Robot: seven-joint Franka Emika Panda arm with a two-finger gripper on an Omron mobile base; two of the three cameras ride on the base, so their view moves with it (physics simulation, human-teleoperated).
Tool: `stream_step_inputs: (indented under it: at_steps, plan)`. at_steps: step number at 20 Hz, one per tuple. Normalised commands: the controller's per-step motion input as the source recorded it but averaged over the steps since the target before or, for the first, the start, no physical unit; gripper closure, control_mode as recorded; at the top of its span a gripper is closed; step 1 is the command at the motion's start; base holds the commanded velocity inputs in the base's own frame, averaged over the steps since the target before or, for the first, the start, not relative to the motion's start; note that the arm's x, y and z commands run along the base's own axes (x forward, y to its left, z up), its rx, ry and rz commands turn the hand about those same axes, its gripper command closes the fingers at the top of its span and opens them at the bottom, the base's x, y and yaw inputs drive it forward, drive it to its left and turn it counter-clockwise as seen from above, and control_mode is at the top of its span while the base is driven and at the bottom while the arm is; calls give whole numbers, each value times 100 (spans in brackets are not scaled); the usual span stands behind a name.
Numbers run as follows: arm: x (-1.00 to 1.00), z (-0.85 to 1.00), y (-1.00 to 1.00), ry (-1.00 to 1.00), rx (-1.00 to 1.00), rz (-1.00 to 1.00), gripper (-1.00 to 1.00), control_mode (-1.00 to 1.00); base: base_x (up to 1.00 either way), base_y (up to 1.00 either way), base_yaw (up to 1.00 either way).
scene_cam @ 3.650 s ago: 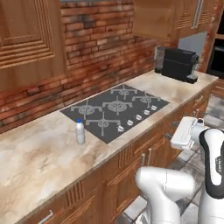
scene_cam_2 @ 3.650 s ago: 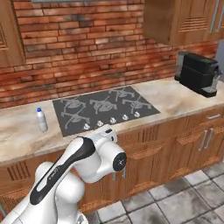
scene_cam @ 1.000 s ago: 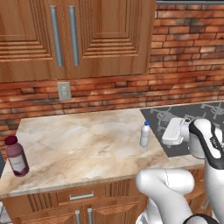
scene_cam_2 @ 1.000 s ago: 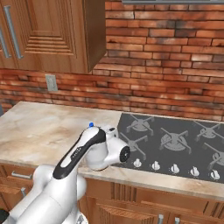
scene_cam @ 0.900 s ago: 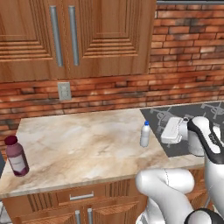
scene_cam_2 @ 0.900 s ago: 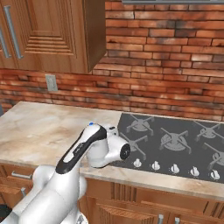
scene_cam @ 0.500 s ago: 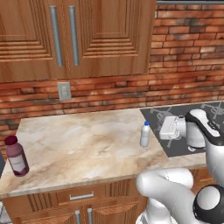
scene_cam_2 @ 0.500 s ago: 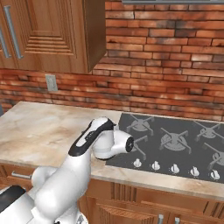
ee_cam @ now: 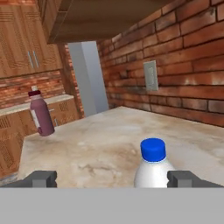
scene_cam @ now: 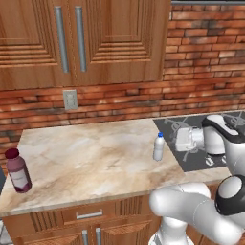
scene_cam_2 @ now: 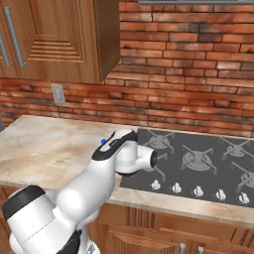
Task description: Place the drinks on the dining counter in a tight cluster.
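The hand (ee_cam: 111, 178) is level with the water bottle (scene_cam: 159, 147), its fingers (ee_cam: 41, 178) spread wide with the blue cap (ee_cam: 153, 149) between them, nearer the right tip; nothing is gripped. From the left base view the hand (scene_cam: 181, 140) sits just beside the bottle, over the edge of the dark cooktop (scene_cam: 191, 158), pointing along the surface (scene_cam: 86, 162). The bottle stands upright on the marble, close to the cooktop's near-left corner. In the right base view the arm hides most of it, and just its blue cap (scene_cam_2: 103, 141) peeks out behind the forearm. The juice bottle (scene_cam: 18, 171) stands upright, well apart, at the far left end of the same surface near its front edge; the hand view shows it (ee_cam: 40, 113) beyond the water bottle. Behind runs a brick wall (scene_cam: 201, 57) with a pale outlet plate (scene_cam: 70, 99), and wooden wall cabinets (scene_cam: 81, 43) hang above the surface.
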Motion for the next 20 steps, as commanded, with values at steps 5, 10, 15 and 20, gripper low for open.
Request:
stream_step_inputs:
  at_steps: [5,10,15,20]
  plan:
    - [0,-11,2,-2,0,8,-100,-100,0,0,0]
    - [1,-6,8,-7,-1,8,-100,-100,0,0,0]
    - [2,-3,11,-7,0,4,-100,-100,0,0,0]
    - [10,-5,2,0,0,0,-100,-100,0,0,0]
